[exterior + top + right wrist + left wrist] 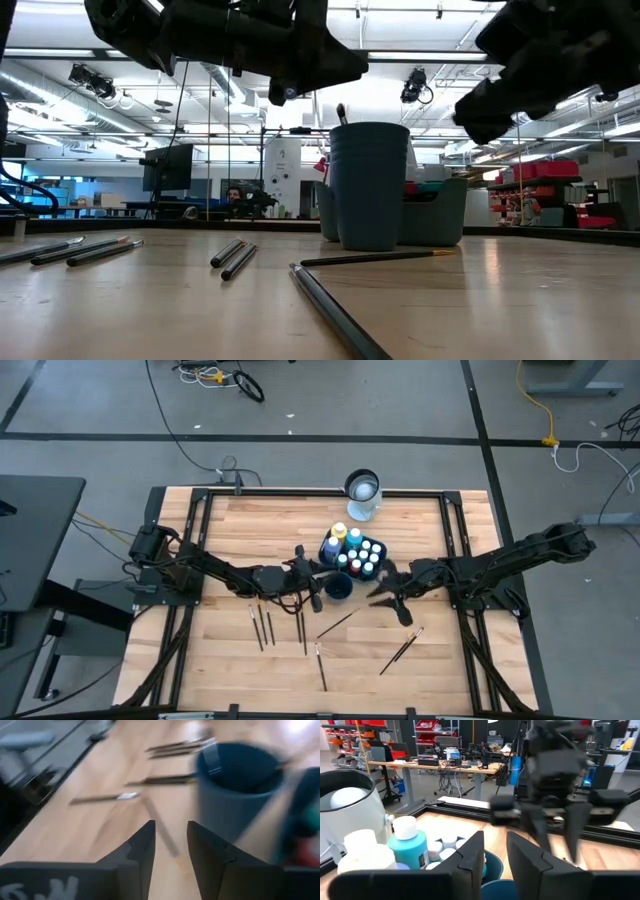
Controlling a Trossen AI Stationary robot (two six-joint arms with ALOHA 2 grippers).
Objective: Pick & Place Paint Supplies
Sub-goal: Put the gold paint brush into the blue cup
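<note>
On the wooden counter (230, 660), a dark blue cup (338, 586) stands just in front of a bin (352, 550) packed with small paint bottles (370, 555) with coloured caps and three taller yellow, lavender and teal bottles. In the low view a brush handle (341, 113) pokes up out of the cup.

The left end effector (313, 588) hangs just above the cup's left rim. Its fingers (470, 857) stand a little apart with nothing between them.

The right end effector (383, 592) hovers on the cup's other side, near it, its fingers (142, 847) also slightly parted and holding nothing.

Loose brushes lie on the counter: a group of brushes (264, 626) below the left arm, one brush (337, 624) just in front of the cup, another brush (321, 665) nearer the front edge, and a pair of brushes (401, 649) below the right arm.

A whitish pitcher (362, 496) stands at the far edge of the counter, behind the bin.
</note>
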